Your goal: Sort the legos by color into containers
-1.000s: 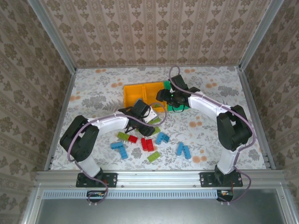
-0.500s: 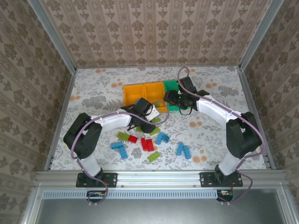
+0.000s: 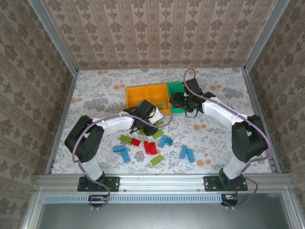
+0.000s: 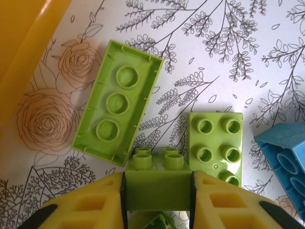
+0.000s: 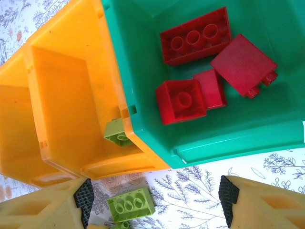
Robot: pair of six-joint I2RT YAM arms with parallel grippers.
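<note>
Floral-print table (image 3: 95,93), wallpaper (image 3: 157,33) behind. Left: left end effector (image 3: 147,125) clamped on a lime green brick (image 4: 157,183), low among loose legos (image 3: 150,147). Seemingly mid-pick; next, lift clear and carry it to the middle orange bin (image 5: 62,105), already holding a lime piece (image 5: 116,132). Right: right end effector (image 5: 155,198) spread apart over green bin (image 5: 138,57) of red bricks (image 5: 193,40).

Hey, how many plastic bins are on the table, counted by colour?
Orange-yellow open-topped rectangular plastic bins: 2
Green open-topped rectangular plastic bin: 1
Total: 3
</note>
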